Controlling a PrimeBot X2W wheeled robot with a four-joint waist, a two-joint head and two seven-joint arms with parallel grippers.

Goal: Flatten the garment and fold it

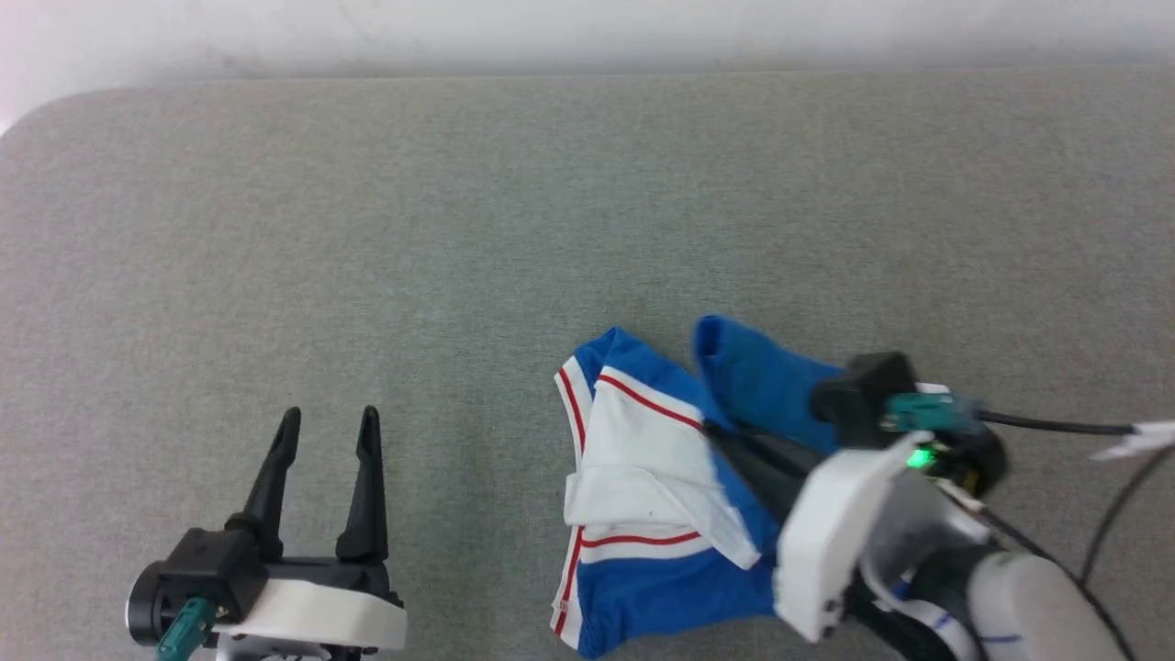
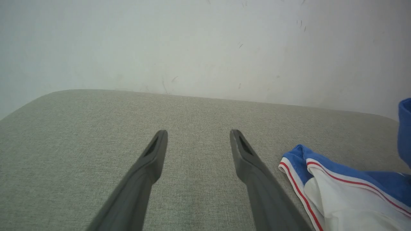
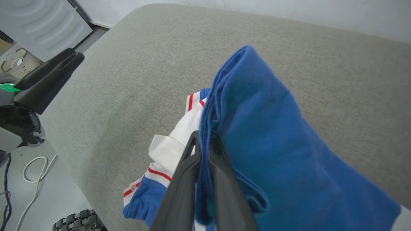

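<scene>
Finds right gripper (image 3: 202,138) clamped on a blue fold of the garment (image 1: 643,450), bunched near the grey surface's (image 1: 367,229) front edge; left gripper (image 1: 329,420) spread, empty. Risks thin pinch slipping, cloth sliding off.

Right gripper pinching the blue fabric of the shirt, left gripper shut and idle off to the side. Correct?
Not quite: the left gripper is open, jaws spread wide, as the left wrist view shows. The rest holds: the right gripper is pinching the blue fabric of the shirt, and the left one sits idle off to the side.
</scene>
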